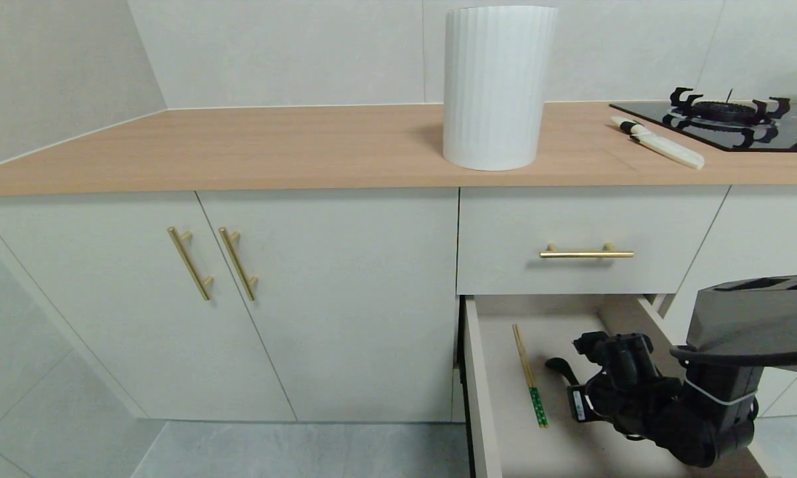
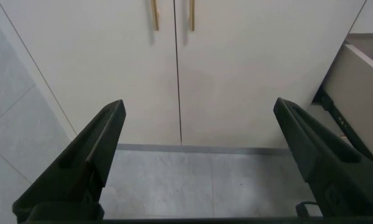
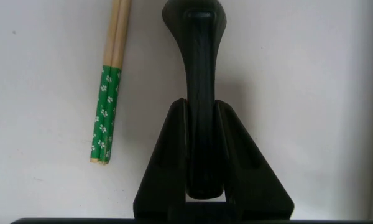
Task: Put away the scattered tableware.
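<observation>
Right wrist view: right end effector clamped on a black spoon; best lay it flat beside the chopsticks in the drawer before releasing.

Soft, even, bright light fills the scene. The white canister throws a faint shadow on the worktop to its left. To its right the glass hob mirrors its own grates. Below the canister the drawer handle lays a thin shadow under itself, and the black spoon lays a hazy one on the drawer floor. Far left of the canister, cabinet lines lean, bent by the lens.
</observation>
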